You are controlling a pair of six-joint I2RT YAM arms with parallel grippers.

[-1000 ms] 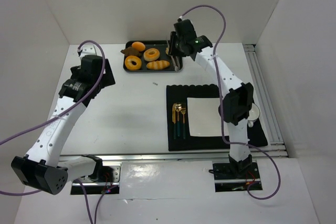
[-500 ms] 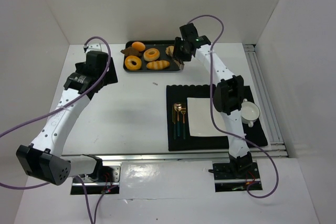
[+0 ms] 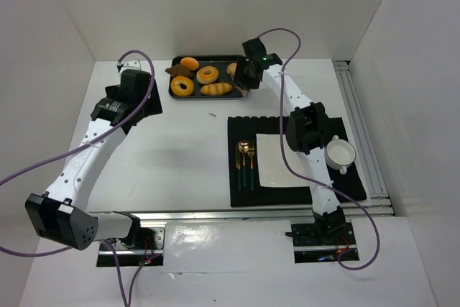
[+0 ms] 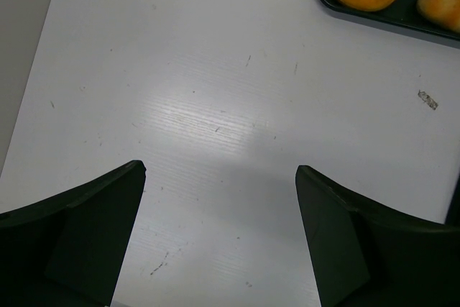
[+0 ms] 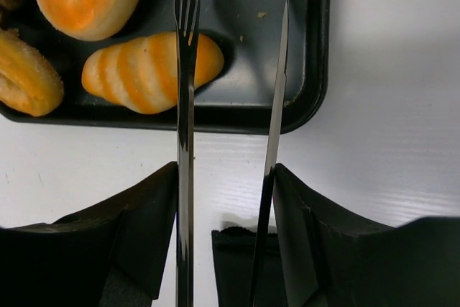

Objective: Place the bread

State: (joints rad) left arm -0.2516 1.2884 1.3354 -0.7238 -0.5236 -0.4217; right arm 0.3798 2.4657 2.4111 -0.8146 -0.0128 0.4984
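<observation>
Small smooth tan bread sat at the dark tray's right end, mostly hidden by the right gripper, its jaws clasping metal tongs with tips parted, left gripper gaping wide.

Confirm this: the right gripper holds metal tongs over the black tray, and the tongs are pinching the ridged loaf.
Wrong on the pinch. The right gripper holds metal tongs over the black tray, but their blades stand apart, empty; the ridged loaf lies on the tray, mostly outside the forked blade. The right wrist view shows it.
</observation>
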